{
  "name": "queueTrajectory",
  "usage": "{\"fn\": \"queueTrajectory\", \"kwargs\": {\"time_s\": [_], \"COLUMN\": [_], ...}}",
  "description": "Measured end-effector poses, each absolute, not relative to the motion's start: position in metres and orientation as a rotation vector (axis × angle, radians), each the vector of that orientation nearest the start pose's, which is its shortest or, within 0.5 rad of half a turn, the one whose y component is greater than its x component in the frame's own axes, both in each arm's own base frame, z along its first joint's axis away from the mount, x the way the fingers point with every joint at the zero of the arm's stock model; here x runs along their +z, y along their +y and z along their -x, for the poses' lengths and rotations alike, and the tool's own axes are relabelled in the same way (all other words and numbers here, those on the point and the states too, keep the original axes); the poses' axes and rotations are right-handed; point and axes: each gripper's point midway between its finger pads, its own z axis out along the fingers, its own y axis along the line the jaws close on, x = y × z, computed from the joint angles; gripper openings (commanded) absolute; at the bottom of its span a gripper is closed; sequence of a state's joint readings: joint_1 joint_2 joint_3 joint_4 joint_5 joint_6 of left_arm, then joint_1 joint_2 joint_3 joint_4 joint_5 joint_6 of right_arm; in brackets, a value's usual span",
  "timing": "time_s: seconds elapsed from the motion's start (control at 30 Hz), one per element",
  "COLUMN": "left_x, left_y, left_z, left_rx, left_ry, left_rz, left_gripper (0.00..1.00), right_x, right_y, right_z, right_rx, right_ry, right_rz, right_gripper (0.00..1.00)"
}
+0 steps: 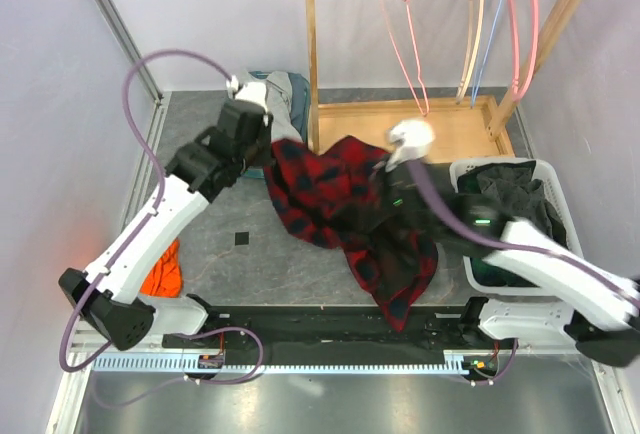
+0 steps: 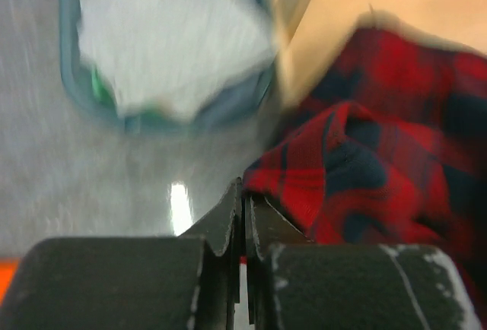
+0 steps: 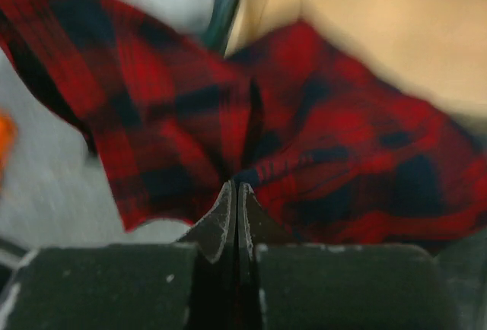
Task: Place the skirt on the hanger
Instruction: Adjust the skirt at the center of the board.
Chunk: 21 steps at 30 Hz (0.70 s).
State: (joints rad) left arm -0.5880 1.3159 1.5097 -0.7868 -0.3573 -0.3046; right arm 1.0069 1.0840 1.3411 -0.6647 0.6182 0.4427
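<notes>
The red and black plaid skirt (image 1: 340,209) hangs stretched between my two grippers above the grey floor mat. At its left corner my left gripper (image 1: 268,146) is shut on the skirt's edge (image 2: 358,170), and the jaws (image 2: 245,197) pinch the cloth at their tips. The right gripper (image 1: 385,169) holds the skirt's upper right part, its jaws (image 3: 237,189) shut on a fold of the plaid (image 3: 319,140). A pink wire hanger (image 1: 405,44) hangs from the wooden rack behind the skirt, apart from it.
More hangers (image 1: 500,24) hang at the rack's right end. The rack's post (image 1: 311,54) and wooden base (image 1: 450,134) stand behind. A white basket (image 1: 557,194) of dark clothes is at the right, a teal bin (image 1: 285,89) with grey cloth at the back, an orange cloth (image 1: 165,274) at the left.
</notes>
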Motion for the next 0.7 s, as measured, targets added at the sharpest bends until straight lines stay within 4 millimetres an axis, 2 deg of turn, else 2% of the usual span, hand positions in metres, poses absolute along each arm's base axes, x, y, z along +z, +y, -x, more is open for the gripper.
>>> {"fn": "queueTrajectory", "kwargs": {"time_s": [0.07, 0.13, 0.17, 0.2, 0.23, 0.27, 0.3, 0.33, 0.43, 0.5, 0.6, 0.7], "left_x": [0.257, 0.2, 0.175, 0.158, 0.139, 0.124, 0.114, 0.107, 0.104, 0.11, 0.125, 0.147], "left_y": [-0.144, -0.118, -0.107, -0.098, -0.091, -0.086, -0.084, -0.082, -0.082, -0.084, -0.09, -0.098], "left_z": [-0.316, -0.295, -0.285, -0.277, -0.267, -0.258, -0.251, -0.246, -0.244, -0.246, -0.253, -0.263], "left_rx": [-0.102, -0.041, -0.01, 0.015, 0.041, 0.06, 0.073, 0.082, 0.075, 0.054, 0.002, -0.056], "left_ry": [2.217, 2.338, 2.39, 2.426, 2.47, 2.504, 2.529, 2.545, 2.546, 2.527, 2.498, 2.446], "left_rz": [-0.041, 0.063, 0.114, 0.155, 0.198, 0.225, 0.244, 0.263, 0.305, 0.319, 0.32, 0.317], "left_gripper": [0.02, 0.02, 0.05, 0.09, 0.2, 0.28, 0.37, 0.63, 0.75, 0.78, 0.79, 0.8], "right_x": [0.248, 0.161, 0.128, 0.107, 0.087, 0.075, 0.067, 0.064, 0.069, 0.079, 0.107, 0.139], "right_y": [0.255, 0.277, 0.282, 0.286, 0.291, 0.295, 0.299, 0.303, 0.309, 0.308, 0.305, 0.296], "right_z": [-0.228, -0.196, -0.178, -0.165, -0.15, -0.139, -0.132, -0.129, -0.129, -0.134, -0.151, -0.182], "right_rx": [0.371, 0.322, 0.294, 0.275, 0.271, 0.277, 0.288, 0.301, 0.339, 0.334, 0.306, 0.303], "right_ry": [2.078, 2.241, 2.304, 2.343, 2.383, 2.406, 2.425, 2.433, 2.423, 2.394, 2.331, 2.275], "right_rz": [0.277, 0.443, 0.516, 0.566, 0.613, 0.642, 0.652, 0.65, 0.608, 0.573, 0.511, 0.367], "right_gripper": [0.0, 0.0, 0.0, 0.01, 0.14, 0.22, 0.32, 0.55, 0.83, 0.89, 0.9, 0.9]}}
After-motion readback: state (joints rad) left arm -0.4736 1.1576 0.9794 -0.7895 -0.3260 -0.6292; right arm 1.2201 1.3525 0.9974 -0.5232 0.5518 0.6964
